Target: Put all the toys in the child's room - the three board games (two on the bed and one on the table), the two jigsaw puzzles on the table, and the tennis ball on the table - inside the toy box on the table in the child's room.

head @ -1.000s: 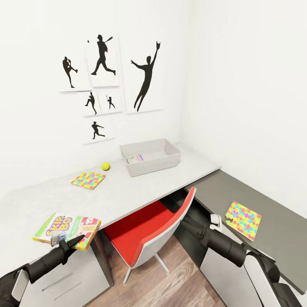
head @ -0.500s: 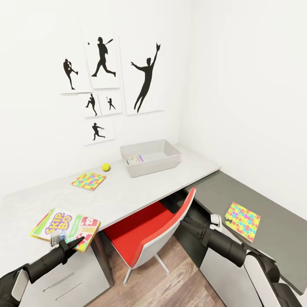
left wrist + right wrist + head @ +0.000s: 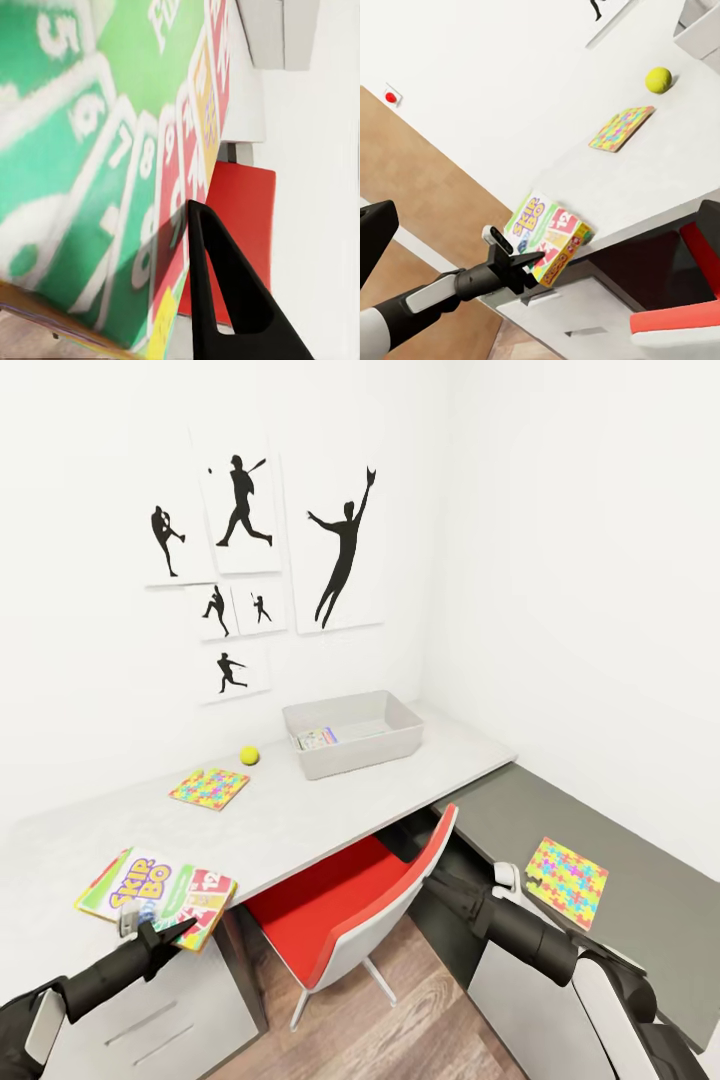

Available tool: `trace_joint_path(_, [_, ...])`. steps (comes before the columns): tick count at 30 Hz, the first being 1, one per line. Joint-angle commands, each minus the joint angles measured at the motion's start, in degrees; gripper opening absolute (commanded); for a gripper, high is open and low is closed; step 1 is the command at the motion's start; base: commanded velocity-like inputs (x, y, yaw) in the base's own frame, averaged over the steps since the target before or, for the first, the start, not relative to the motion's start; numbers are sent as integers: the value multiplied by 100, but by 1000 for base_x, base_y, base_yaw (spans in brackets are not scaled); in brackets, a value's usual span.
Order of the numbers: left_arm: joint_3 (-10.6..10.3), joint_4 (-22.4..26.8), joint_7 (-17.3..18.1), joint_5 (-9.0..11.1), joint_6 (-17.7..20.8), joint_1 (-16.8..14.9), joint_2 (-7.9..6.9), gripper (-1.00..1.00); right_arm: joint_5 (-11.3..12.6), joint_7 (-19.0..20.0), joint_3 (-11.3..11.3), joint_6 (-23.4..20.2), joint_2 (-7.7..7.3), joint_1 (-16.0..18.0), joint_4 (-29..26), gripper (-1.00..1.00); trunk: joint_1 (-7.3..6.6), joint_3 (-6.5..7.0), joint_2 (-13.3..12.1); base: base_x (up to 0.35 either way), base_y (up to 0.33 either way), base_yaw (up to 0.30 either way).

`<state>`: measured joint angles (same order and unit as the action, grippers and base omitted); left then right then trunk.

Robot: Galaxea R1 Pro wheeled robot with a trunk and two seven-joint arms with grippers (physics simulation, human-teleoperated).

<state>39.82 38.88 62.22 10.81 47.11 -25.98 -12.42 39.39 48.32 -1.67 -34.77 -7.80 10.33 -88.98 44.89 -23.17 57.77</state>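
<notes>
**Skip-Bo box gripped at the counter edge**

The left end effector (image 3: pixel 150 932), lower left, is clamped on the Skip-Bo box (image 3: pixel 157 895), tilted off the counter (image 3: pixel 300 815) for carrying. The toy box (image 3: pixel 352 733) waits mid-frame. The right end effector's (image 3: pixel 432 884) opening I cannot tell.

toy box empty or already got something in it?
Not empty. The toy box is open-topped on the pale table, and one printed flat box lies inside at its left end.

Between the toy box (image 3: pixel 352 735) and the Skip-Bo box (image 3: pixel 157 895), open desk top (image 3: pixel 300 810); only jigsaw puzzle (image 3: pixel 209 788) and tennis ball (image 3: pixel 249 756) intrude.
</notes>
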Motion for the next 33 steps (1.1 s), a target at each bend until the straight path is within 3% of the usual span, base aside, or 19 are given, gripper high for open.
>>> trace_joint_path(1, [3,9,11,10,69,-7,-26,-100,33,2,-5,-40,-1,4,1,100,-22,12,-36,0,0,0])
trace_joint_path(8, [-44,260,3,3,446,-20,-122,-100,22,-10,-28,-11,-1,4,0,100,-175,137,-317,0,0,0])
trace_joint_path(14, [-70,403,6,-7,546,-21,-142,-100,20,-66,-56,-1,-8,4,-22,100,-307,245,-557,0,0,0])
trace_joint_path(20, [-221,488,15,-1,697,-21,-350,-100,24,-253,-7,-4,85,4,-13,100,-439,353,-798,0,0,0])
trace_joint_path(25, [-300,518,32,0,727,-22,-477,-100,36,-661,-31,-53,122,15,-2,100,-549,443,-998,0,0,0])
trace_joint_path(28, [-315,532,208,0,735,-22,-506,-100,51,-760,-53,-62,156,19,2,100,-615,496,-1119,0,0,0])
trace_joint_path(33, [-328,662,865,-1,904,-21,-634,-100,65,-804,-79,-64,170,14,2,100,-724,586,-1319,0,0,0])
